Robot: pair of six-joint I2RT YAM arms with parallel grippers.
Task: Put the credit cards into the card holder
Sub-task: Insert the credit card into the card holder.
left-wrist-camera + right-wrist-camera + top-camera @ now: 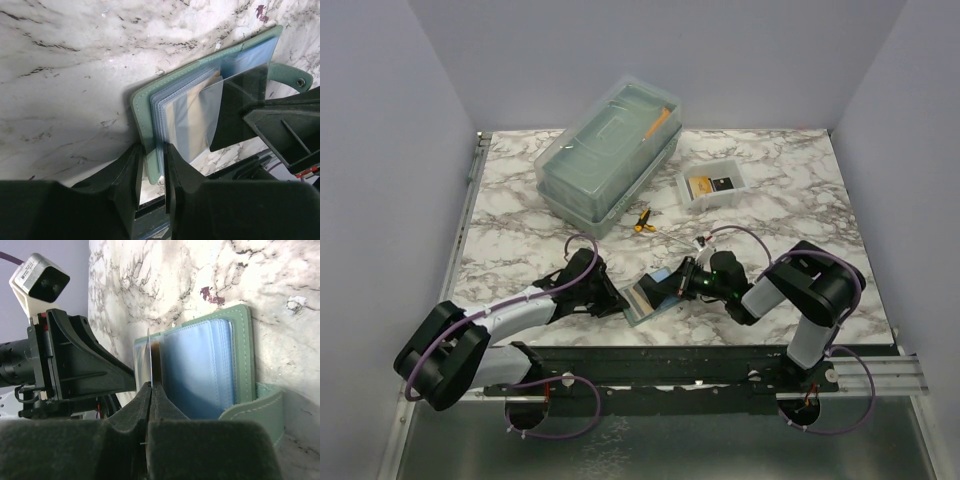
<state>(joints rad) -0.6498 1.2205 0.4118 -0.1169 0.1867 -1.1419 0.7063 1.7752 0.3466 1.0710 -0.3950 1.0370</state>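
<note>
The grey-green card holder [645, 297] lies open near the table's front edge, between my two grippers. In the left wrist view my left gripper [152, 150] is shut on the near edge of the card holder's cover [145, 107] and its clear pocket leaves. My right gripper [151, 386] is shut on a black credit card [240, 105], seen edge-on in the right wrist view as a thin card [150, 357]. The card's leading corner sits at the mouth of a clear pocket [212, 105]. A gold card [699, 186] and another black card [723, 183] lie in the white tray.
The white tray [692, 200] stands at the back right. A large translucent lidded box [610, 155] is at the back centre. A yellow-handled small tool [643, 222] lies in front of it. The card holder's strap [255, 407] hangs loose on the right.
</note>
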